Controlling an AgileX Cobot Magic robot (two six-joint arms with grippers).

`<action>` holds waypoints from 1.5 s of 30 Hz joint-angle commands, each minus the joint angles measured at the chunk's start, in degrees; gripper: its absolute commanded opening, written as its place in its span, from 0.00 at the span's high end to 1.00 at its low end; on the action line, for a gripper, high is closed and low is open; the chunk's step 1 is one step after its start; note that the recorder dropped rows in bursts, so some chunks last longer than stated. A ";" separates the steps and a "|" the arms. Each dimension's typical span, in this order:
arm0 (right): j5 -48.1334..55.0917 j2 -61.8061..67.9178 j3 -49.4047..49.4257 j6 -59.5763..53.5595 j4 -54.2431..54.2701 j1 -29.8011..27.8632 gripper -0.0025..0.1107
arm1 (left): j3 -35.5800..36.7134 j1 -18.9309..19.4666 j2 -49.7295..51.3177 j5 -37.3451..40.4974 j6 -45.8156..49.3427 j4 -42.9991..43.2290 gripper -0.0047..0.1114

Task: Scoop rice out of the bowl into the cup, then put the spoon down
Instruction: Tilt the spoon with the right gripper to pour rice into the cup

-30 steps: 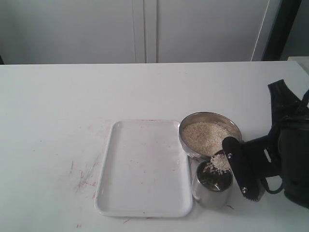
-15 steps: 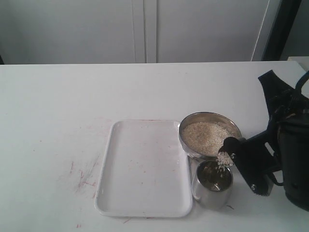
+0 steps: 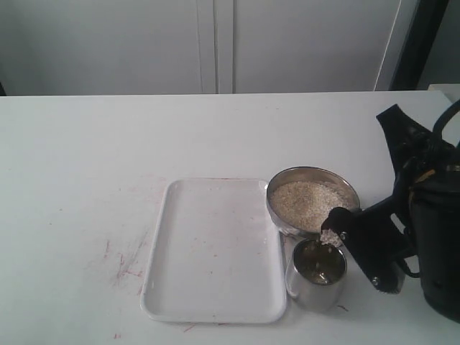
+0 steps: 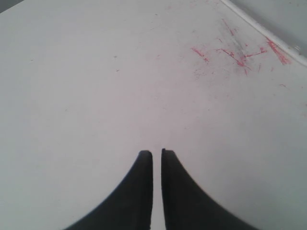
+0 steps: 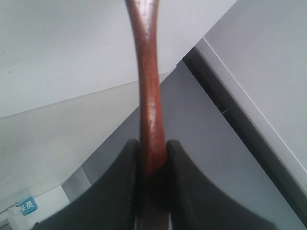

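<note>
The steel bowl (image 3: 277,188) holds a bed of off-white rice (image 3: 307,203) at the right of the table. Just in front of it stands the small steel cup (image 3: 315,290), grains dimly visible inside. My right gripper (image 3: 343,228) hangs over the cup's far rim, shut on the reddish-brown spoon (image 5: 147,91), whose handle runs out between the fingers (image 5: 127,158). In the exterior view the spoon is hidden by the gripper, and only a small clump of rice (image 3: 330,237) shows at its tip above the cup. My left gripper (image 4: 157,153) hovers over bare table, fingers nearly together, holding nothing.
A white rectangular tray (image 3: 214,248) lies directly left of the bowl and cup. Red scuff marks (image 3: 123,264) stain the table (image 3: 108,158) left of the tray. The right arm's black body (image 3: 431,237) fills the right edge.
The right wrist has tipped further over the cup. The rice clump at the spoon has shrunk from a heap to a small remnant as grains fell into the cup.
</note>
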 commanded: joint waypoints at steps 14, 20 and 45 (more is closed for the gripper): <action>0.32 -0.04 0.04 -0.71 -4.79 0.05 0.98 | 0.52 -0.40 0.00 2.85 -0.27 -0.32 0.84; 0.32 -0.04 0.04 -0.71 -4.96 0.05 0.98 | 0.52 -0.40 0.00 2.85 -0.27 -0.32 0.84; 0.32 -0.04 2.00 1.36 -6.83 3.39 0.98 | 0.52 -0.40 0.00 2.85 -0.27 -0.32 0.84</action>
